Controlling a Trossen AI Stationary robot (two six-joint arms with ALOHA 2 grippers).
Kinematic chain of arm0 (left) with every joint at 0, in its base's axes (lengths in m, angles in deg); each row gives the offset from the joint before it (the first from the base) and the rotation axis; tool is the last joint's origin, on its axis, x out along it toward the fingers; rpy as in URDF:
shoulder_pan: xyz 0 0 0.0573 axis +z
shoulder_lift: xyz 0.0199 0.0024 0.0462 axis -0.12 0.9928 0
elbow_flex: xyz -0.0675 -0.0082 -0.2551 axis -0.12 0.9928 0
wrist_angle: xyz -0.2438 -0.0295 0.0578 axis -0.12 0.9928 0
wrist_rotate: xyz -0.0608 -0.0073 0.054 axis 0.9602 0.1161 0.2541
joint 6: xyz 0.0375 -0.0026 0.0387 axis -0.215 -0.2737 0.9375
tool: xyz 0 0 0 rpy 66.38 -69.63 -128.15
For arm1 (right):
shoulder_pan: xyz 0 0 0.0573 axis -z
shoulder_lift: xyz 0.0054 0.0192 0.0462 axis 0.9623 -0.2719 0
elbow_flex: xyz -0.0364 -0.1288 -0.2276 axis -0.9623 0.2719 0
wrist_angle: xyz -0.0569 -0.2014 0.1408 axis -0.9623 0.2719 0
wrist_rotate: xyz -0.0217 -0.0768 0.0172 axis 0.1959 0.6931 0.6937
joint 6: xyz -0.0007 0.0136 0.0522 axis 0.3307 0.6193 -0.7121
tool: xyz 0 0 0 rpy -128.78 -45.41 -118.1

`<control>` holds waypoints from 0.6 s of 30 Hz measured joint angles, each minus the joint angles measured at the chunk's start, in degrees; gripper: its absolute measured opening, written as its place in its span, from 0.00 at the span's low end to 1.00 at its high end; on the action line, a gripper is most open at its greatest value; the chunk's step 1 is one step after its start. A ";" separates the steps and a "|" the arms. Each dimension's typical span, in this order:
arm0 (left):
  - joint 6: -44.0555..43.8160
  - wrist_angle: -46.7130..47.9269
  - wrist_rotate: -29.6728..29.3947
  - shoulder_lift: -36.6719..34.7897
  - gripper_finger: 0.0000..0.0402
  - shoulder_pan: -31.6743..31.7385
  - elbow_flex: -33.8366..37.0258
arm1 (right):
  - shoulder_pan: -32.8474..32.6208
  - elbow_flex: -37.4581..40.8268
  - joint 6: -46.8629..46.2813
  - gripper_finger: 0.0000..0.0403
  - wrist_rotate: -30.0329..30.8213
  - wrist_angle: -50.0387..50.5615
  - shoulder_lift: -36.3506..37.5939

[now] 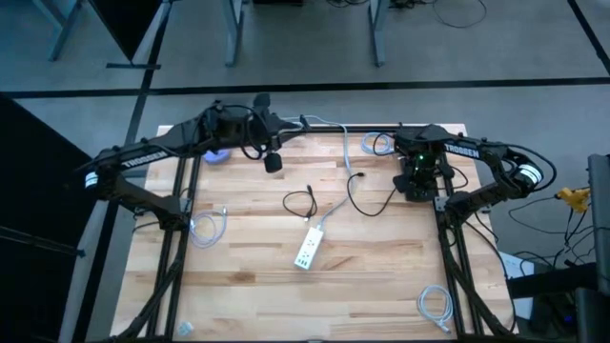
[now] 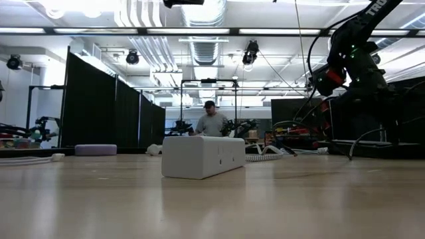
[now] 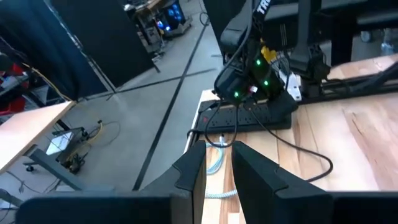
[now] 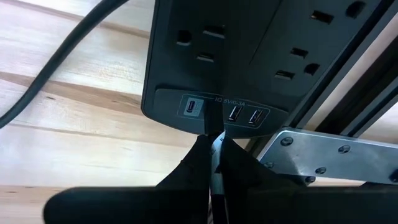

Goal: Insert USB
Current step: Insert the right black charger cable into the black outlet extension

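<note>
Insertion step: right pincer [image 4: 214, 149] is clamped on the USB plug [image 4: 216, 163], its tip in a port of the black power strip [image 4: 249, 56], between the other ports; next the pincer opens to let go.

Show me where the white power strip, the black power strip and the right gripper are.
white power strip [image 1: 307, 250]: high view, middle of its top face.
black power strip [image 4: 249, 56]: right wrist view, its socket face above the USB ports.
right gripper [image 4: 214, 149]: right wrist view, between its fingertips.
</note>
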 joint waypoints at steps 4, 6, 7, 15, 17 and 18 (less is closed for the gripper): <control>-3.20 -4.03 -2.89 -2.58 0.16 0.01 6.21 | -0.66 -0.02 -0.36 0.00 -0.58 0.22 0.31; -5.30 -5.41 -3.45 -4.03 0.16 0.03 9.59 | -0.75 -0.02 -0.49 0.00 -1.24 0.38 0.30; -6.49 -6.34 -3.47 -4.69 0.16 0.07 11.12 | -0.82 -0.02 -0.39 0.00 -1.38 0.43 0.23; -11.65 -9.88 -5.39 -9.45 0.16 -0.63 16.98 | -1.53 -0.02 0.50 0.00 -1.31 0.69 0.06; -10.95 -9.93 -6.96 -10.16 0.16 -0.58 17.04 | -1.91 -0.02 1.26 0.00 -1.25 0.87 0.07; -10.55 -9.91 -7.41 -10.38 0.16 -0.57 17.07 | -1.95 -0.02 1.32 0.00 -1.28 0.87 0.06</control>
